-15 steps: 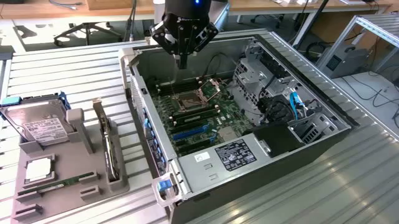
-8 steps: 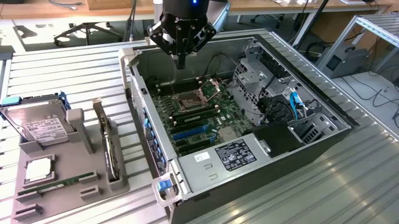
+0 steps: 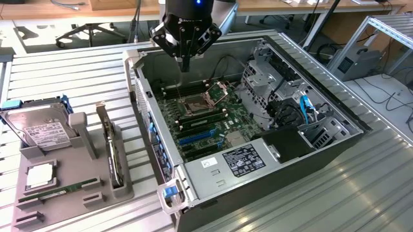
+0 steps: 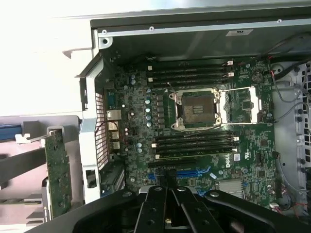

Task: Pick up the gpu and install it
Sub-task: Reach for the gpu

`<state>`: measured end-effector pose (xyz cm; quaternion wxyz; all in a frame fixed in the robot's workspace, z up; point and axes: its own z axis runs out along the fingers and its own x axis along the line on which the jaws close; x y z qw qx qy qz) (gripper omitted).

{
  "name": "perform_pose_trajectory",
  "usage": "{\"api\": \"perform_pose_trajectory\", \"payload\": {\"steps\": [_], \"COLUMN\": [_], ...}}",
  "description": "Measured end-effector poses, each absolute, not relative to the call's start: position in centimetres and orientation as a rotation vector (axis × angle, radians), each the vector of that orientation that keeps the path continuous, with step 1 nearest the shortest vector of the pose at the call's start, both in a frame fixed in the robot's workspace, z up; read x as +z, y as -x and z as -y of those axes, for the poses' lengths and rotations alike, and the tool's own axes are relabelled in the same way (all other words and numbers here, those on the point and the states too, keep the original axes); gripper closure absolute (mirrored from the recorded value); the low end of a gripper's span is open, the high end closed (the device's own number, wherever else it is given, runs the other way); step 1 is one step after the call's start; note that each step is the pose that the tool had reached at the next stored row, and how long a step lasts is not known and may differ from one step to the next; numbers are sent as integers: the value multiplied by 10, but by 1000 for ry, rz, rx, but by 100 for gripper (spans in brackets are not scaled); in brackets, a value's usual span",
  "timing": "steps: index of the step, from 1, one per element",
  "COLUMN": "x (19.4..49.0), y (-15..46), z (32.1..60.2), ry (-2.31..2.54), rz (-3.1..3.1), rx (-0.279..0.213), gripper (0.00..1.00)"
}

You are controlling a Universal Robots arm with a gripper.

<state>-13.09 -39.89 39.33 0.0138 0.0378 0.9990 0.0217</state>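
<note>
The gpu (image 3: 113,152) stands on edge in a slot of the grey parts holder (image 3: 71,169), at the exterior view's left of the open computer case (image 3: 335,116). Its pale bracket points away from the camera. In the wrist view the gpu (image 4: 58,170) shows its green board side, outside the case wall. My gripper (image 3: 185,66) hangs above the far end of the case, over the motherboard (image 3: 213,121), well apart from the gpu. My gripper (image 4: 167,190) is shut, fingers together, with nothing between them.
A silver hard drive (image 3: 40,128), a processor (image 3: 38,176) and a green memory stick (image 3: 58,189) also sit in the holder. Inside the case are the open processor socket (image 4: 197,109), blue card slots (image 4: 192,172), drive cages (image 3: 271,82) and cables.
</note>
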Motion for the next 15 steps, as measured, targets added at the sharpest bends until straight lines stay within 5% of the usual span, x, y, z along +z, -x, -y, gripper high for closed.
{"api": "perform_pose_trajectory", "payload": {"steps": [15], "x": [393], "y": [137], "z": [399], "ry": [-118], "rz": [-3111], "rx": [68], "gripper": [89]}}
